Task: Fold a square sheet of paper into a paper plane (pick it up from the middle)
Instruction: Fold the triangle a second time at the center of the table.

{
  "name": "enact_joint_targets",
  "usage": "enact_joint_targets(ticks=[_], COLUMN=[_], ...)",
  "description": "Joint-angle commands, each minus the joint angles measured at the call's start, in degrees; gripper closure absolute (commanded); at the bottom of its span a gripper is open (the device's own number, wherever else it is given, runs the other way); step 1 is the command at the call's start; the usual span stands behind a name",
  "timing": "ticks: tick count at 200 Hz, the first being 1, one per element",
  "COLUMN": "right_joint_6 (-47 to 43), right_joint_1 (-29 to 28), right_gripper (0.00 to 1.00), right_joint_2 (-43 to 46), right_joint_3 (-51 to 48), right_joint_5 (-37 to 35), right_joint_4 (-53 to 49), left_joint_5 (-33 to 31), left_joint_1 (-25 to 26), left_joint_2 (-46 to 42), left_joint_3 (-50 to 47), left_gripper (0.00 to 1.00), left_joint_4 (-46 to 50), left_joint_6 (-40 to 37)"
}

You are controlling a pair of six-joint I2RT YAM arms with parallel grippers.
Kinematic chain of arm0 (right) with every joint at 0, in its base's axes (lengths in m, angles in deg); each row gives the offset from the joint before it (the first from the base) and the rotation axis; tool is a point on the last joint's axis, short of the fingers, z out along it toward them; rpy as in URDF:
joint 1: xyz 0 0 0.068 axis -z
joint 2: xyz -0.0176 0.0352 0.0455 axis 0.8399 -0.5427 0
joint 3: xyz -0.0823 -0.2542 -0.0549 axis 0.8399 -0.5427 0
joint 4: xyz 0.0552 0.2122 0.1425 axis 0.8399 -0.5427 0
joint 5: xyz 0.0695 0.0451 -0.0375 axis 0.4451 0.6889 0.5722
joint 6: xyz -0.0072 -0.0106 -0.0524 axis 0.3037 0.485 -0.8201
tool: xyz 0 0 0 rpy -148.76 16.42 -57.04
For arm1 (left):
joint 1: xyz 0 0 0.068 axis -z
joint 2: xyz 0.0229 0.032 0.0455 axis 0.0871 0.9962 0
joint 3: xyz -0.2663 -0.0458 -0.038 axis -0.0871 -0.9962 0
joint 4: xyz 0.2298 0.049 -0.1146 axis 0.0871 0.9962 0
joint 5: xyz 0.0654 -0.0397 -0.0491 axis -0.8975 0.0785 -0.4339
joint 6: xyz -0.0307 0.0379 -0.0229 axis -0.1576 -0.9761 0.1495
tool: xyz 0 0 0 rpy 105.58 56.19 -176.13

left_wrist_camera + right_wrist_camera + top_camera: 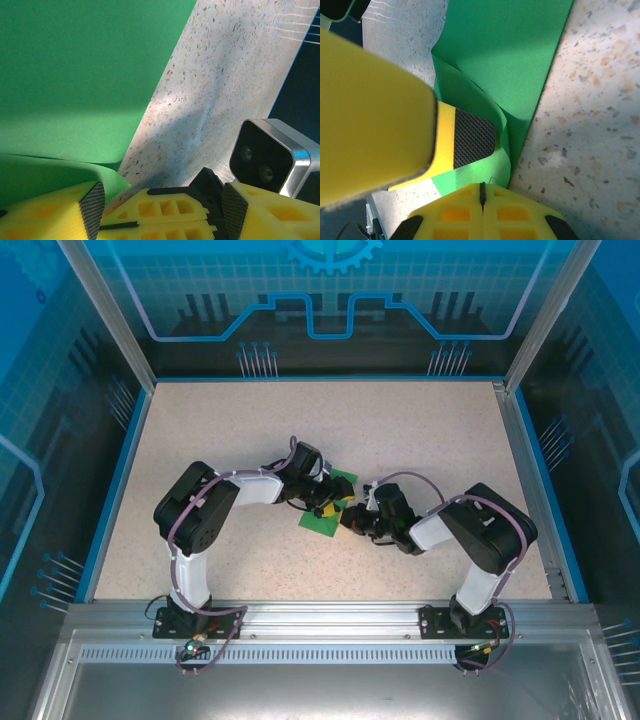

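Meanwhile, the right pincer (482, 200), fingers together, seemingly pinches the square sheet of paper (520, 60); left pincer (162, 205) apart beside it.

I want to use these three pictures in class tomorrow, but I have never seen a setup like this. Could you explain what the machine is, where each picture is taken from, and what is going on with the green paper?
The overhead picture shows two robot arms bolted at the near edge of a speckled table inside a blue-walled enclosure. Each arm ends in a two-finger gripper with yellow fingers. Between them lies a green square sheet of paper, partly lifted and curled.

The other two pictures come from small cameras on the wrists, looking along the fingers. From the left wrist, the left gripper stands open at the paper's edge. From the right wrist, the right gripper is shut, apparently pinching the paper's edge, while a left finger's black pad rests against the sheet.
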Motion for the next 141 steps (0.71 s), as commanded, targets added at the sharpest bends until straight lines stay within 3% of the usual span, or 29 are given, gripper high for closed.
enact_joint_targets(ticks=[1, 56, 141], right_joint_6=[-3.36, -8.54, -11.25], right_joint_1=[-1.38, -3.04, -4.85], right_gripper=[1.0, 1.0, 1.0], right_joint_2=[-0.25, -0.21, -1.66], right_joint_3=[1.57, 4.07, 5.97], right_joint_5=[-2.62, -6.62, -11.52], right_joint_4=[-7.13, -20.19, -29.64], left_joint_5=[-0.31, 0.26, 2.11], left_joint_1=[-0.32, -0.5, -4.01], left_joint_2=[0.34, -0.88, -4.35], left_joint_3=[-0.77, 0.73, 4.52], left_gripper=[0.33, 0.33, 0.33], left_joint_4=[2.82, 2.43, 8.85], left_joint_6=[0.31, 0.92, -4.74])
